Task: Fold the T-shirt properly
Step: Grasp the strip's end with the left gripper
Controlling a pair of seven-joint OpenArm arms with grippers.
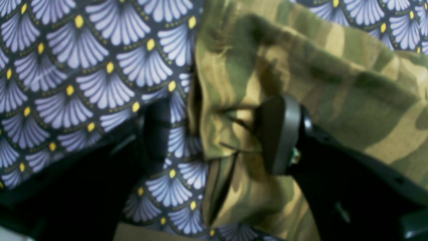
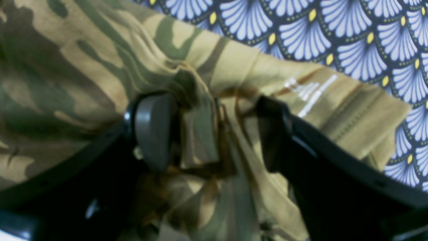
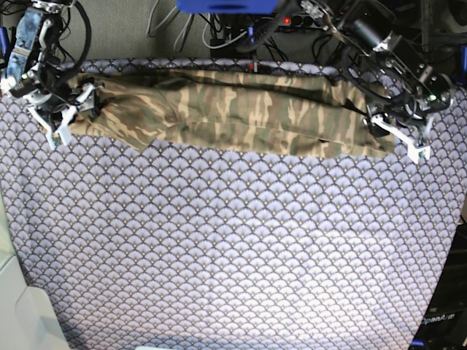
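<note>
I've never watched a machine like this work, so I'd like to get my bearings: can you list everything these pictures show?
Camouflage short-sleeved cloth T-shirt: one, tan, olive and brown, stretched in a long band across the far part of the table, bunched at both ends.
Fan-scale patterned tablecloth: one, purple-grey with small yellow dots, covering the whole table under the shirt.
Cables and equipment: several, dark with a blue piece, behind the far table edge.
Left gripper: one, black with grey pads, jaws open at the shirt's end on the base view's right; one pad on cloth, the other over the tablecloth.
Right gripper: one, black, jaws open astride a bunched fold at the other end.
</note>
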